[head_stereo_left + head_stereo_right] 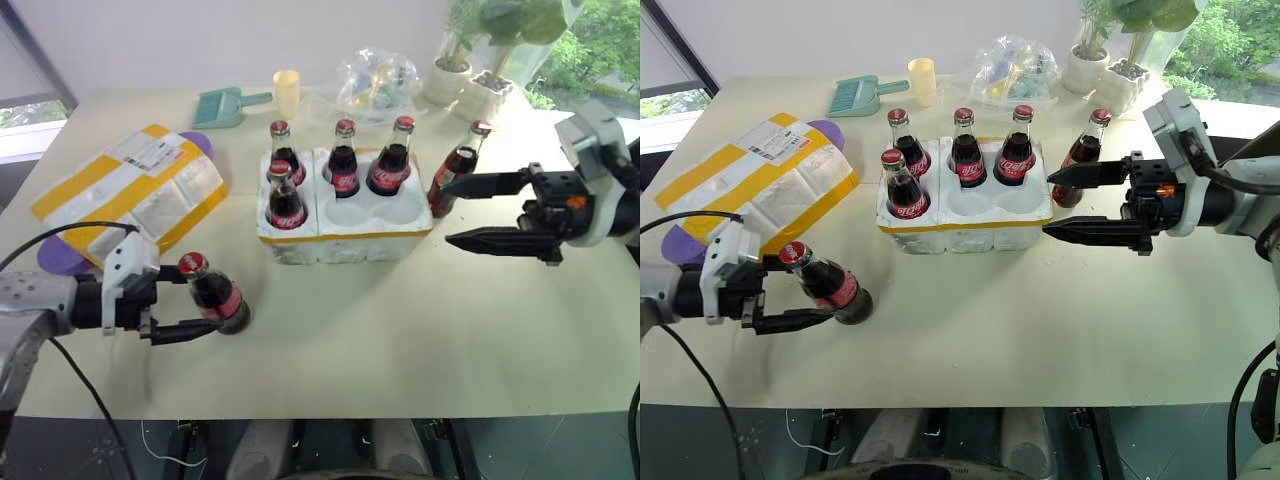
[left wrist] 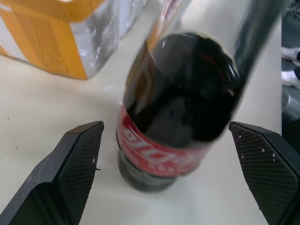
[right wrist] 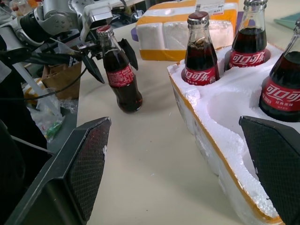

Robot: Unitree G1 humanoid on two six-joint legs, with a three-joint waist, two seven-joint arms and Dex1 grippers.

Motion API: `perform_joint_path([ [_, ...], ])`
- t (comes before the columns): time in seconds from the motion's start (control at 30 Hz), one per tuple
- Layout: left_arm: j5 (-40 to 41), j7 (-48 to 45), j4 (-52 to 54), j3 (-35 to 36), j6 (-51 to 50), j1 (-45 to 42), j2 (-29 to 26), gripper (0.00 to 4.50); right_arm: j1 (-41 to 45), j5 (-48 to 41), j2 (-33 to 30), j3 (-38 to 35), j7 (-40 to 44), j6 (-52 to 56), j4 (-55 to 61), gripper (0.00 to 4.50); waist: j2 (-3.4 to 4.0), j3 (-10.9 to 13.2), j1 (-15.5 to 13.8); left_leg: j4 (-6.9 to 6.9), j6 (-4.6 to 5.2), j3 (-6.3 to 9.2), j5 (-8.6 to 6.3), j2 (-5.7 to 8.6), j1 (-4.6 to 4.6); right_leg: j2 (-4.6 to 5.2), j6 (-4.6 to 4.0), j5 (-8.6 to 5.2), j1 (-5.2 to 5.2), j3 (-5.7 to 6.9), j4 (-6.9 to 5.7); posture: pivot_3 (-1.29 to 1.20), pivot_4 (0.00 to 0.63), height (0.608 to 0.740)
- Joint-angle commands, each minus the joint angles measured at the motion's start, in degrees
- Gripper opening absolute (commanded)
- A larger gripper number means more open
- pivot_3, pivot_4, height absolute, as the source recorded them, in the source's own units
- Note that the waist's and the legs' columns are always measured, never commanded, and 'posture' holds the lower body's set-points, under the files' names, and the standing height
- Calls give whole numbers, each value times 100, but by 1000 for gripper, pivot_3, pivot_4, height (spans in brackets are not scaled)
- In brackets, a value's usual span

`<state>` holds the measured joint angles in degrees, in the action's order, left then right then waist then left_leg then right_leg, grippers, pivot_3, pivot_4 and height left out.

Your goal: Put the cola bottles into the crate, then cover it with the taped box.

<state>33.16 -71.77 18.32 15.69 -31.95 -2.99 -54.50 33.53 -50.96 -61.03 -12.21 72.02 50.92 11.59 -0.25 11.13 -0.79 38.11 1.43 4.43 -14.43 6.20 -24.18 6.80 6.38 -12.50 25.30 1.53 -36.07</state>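
Black fingers of the left gripper stand wide apart on either side of an upright cola bottle at the near left of the table. In the left wrist view the two pads flank the bottle's red label with gaps on both sides, so nothing is clamped; the bottle's base rests on the tabletop and its red cap is out of view.

Just behind that hand lies the taped box, white foam crossed by broad yellow stripes with a shipping label on top, resting over something purple.

Toward the middle of the table sits the crate, a low white foam block with a yellow band along its side. Four cola bottles stand in its wells: three along the far row and one in the near left well. The two near wells to the right of that one are bare.

The right gripper hangs level just beside the crate's right end, its fingers spread wide and holding nothing. A sixth bottle stands on the table behind its upper finger, close to the crate's far right corner.

Along the far edge are a teal dustpan, a pale yellow cup, a clear plastic bag and potted plants.
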Motion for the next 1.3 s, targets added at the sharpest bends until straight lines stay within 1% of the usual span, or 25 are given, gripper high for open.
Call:
perform_joint_path([
  [0.03, -41, 249, -83, -224, 100, -188, 191, 4481, 88, -136, -64, -228, -89, 36, 154, 4500, 0, 0, -1, 0, 0, 0, 0, 0, 0, 0, 0, 0, -1, 0, 0, 0, 150, 740],
  [0.13, 11, 270, -126, -365, 53, -205, 275, 4481, 99, -182, -35, -236, -165, 73, 210, 4500, 0, 0, 4, 0, 0, 0, 0, 1, 0, 0, 0, 0, 0, 0, 0, 0, 150, 740],
  [0.2, 148, 194, -58, -384, -15, -170, 275, 3959, 95, -211, -25, -252, -208, 92, 230, 4500, 0, 0, 8, 0, 0, 0, 0, 0, 0, -1, 0, 0, 1, 0, -1, 0, 150, 740],
  [0.3, 289, 53, 175, -387, -209, -125, 56, 2781, 90, -240, -4, -266, -294, 96, 223, 4500, -1, -1, 6, 0, 0, 0, 0, -1, 0, -1, 0, 0, 1, 0, -1, 0, 150, 740],
  [0.37, 356, 42, 307, -380, -272, -192, -37, 2781, 76, -243, 10, -260, -334, 79, 222, 4500, -1, -1, 7, 0, 1, 0, 0, -1, 0, 0, 0, 0, 1, -1, 1, 0, 150, 740],
  [0.53, 1286, 427, 522, -302, -1130, -1203, 118, 2781, 35, -337, 88, -247, -447, 100, 305, 4500, -7, 2, -35, 5, -1, 9, 2, 0, -6, -2, 0, 0, 0, 7, 0, 0, 150, 740],
  [0.6, 1580, 494, 534, -393, -1377, -1675, 187, 2781, -14, -338, 125, -249, -484, 86, 346, 4500, -7, 2, -22, 10, -1, 9, 1, 3, -9, -1, 1, 1, -1, 8, -1, 0, 150, 740],
  [0.7, 1855, 658, 399, -629, -1653, -2452, 412, 2781, -116, -327, 173, -273, -522, 43, 396, 4500, -7, 2, -4, 9, -1, 8, 2, 6, -9, -2, 1, 1, 0, 8, -1, 0, 150, 740],
  [0.77, 1927, 808, 214, -805, -1793, -2990, 680, 2781, -163, -345, 212, -304, -578, 30, 427, 4500, -7, 2, 1, 9, -4, 8, 4, 5, -9, -3, 1, 1, 0, 9, -3, 0, 150, 740],
  [0.93, 1789, 1078, -326, -1177, -1856, -3976, 1332, 2781, -356, -406, 273, -480, -715, 27, 560, 4500, -9, 1, 3, 10, -18, 7, 14, 6, -9, -3, 2, 1, -1, 9, -5, 0, 150, 740],
  [1.07, 1289, 1448, -922, -1456, -1519, -4512, 1895, 2781, -604, -508, 286, -725, -871, 60, 697, 4500, -9, 1, 1, 10, -21, 6, 16, 6, -9, -4, 2, 1, -1, 9, -5, 0, 150, 740],
  [1.3, 625, 2225, -1352, -1721, -1126, -4893, 2856, 2781, -1065, -759, 331, -1124, -1189, 129, 1028, 4500, -11, 2, -13, 12, -25, 6, 20, 8, -10, -2, 2, 2, -4, 8, -3, 0, 150, 740],
])
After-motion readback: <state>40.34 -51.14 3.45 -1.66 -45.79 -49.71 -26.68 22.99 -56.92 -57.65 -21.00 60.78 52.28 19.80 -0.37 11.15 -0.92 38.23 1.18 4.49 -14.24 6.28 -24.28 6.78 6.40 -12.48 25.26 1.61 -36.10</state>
